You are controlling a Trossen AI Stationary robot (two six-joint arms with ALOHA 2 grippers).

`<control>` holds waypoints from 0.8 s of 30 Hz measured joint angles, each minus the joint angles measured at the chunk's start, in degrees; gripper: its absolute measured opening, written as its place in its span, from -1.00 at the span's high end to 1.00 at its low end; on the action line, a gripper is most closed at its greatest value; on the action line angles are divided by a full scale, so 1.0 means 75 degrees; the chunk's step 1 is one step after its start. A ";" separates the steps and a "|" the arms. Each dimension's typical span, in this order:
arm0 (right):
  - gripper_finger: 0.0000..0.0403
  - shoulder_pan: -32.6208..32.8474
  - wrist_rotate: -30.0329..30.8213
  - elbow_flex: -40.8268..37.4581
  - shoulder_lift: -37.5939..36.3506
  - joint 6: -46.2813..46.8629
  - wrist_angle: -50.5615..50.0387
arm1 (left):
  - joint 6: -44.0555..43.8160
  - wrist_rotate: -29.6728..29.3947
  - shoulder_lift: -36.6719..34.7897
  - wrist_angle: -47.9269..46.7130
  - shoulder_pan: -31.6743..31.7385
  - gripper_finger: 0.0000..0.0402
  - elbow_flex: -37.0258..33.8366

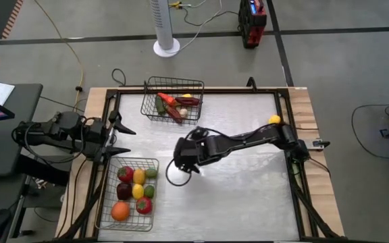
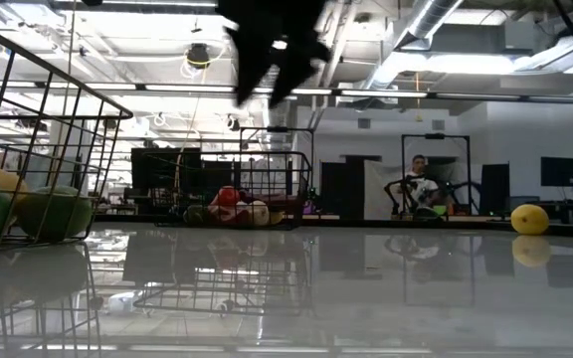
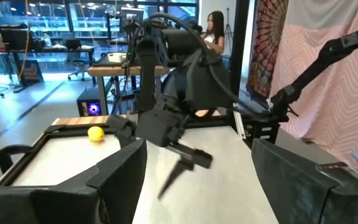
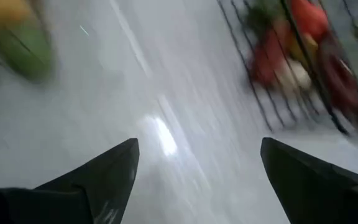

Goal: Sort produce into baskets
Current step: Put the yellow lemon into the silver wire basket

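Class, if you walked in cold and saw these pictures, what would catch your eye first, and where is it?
The right arm stretches across the table's middle, its open right gripper hovering empty. Two wire baskets hold bright produce: the near-left basket and the far basket. One lone lemon sits by the table's far right edge.

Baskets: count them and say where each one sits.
2. One basket sits at the table's far edge holding vegetables; the other basket sits at the near left corner holding fruits. None looks hidden.

right gripper [image 1: 196,169] hangs mid-table with fingers spread; left gripper [image 1: 121,140] waits at the left edge, fingers apart.
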 joint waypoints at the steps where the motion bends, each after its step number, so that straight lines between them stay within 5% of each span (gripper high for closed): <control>1: -0.80 0.0000 0.0082 0.0000 -0.0030 0.0203 -0.0433 | -0.0019 0.0000 0.0000 -0.0003 0.0002 -0.39 0.0000; 12: -0.80 -0.0231 0.0483 -0.0009 -0.0036 0.1815 -0.4513 | -0.0023 -0.0050 0.0000 -0.0030 0.0002 -0.39 0.0000; 17: -0.80 -0.0461 0.0534 -0.1045 -0.0815 0.1901 -0.4238 | -0.0045 -0.0053 0.0000 -0.0093 0.0000 -0.39 0.0000; 24: -0.80 -0.1010 0.0330 -0.4179 -0.3134 0.3011 -0.3245 | -0.0020 -0.0227 0.0000 -0.0109 0.0002 -0.39 0.0000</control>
